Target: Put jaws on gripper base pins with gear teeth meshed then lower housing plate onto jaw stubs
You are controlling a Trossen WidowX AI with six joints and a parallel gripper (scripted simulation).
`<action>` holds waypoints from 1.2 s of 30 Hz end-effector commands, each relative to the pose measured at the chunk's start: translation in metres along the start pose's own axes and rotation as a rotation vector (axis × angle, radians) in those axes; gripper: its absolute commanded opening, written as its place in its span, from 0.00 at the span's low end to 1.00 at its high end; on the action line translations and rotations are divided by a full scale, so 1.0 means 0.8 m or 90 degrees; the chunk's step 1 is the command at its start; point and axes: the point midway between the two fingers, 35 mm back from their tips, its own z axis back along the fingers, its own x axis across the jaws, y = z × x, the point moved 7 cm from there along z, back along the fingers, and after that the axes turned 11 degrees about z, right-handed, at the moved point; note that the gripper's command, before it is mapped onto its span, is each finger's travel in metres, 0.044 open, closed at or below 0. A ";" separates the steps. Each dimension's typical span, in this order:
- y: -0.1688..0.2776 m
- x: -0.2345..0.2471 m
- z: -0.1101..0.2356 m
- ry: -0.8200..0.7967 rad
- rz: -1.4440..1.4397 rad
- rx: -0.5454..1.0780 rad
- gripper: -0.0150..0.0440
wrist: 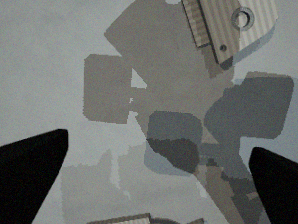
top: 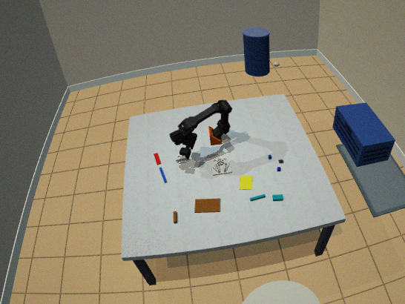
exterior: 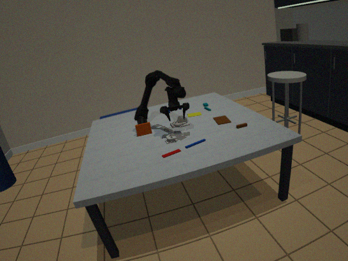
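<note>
The pale gripper base [top: 227,171] [exterior: 179,125] lies on the table, with the two light jaws [top: 221,165] fanned out on it. Whether their gear teeth mesh or they sit fully on the pins is too small to tell. The small pale housing plate [top: 180,161] [exterior: 171,138] lies apart from the base; it appears to be the striped part with a ring-edged hole at the upper right of the wrist view [wrist: 255,37]. My gripper [exterior: 176,119] [wrist: 160,147] is open and empty above the table, near the plate. Another striped part is mostly cut off at the wrist view's bottom edge.
A red bar [top: 157,159] [exterior: 171,153] and a blue bar [top: 163,175] [exterior: 195,143] lie beyond the plate. An orange wedge [top: 213,137] [exterior: 143,129] stands by the arm's foot. A yellow square [top: 245,182] and a brown slab [top: 207,205] also lie on the table.
</note>
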 end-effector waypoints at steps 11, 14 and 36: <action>-0.029 -0.016 -0.002 0.008 -0.200 0.004 1.00; -0.035 -0.020 -0.002 0.008 -0.242 0.004 1.00; -0.074 -0.048 -0.004 0.016 -0.552 0.009 1.00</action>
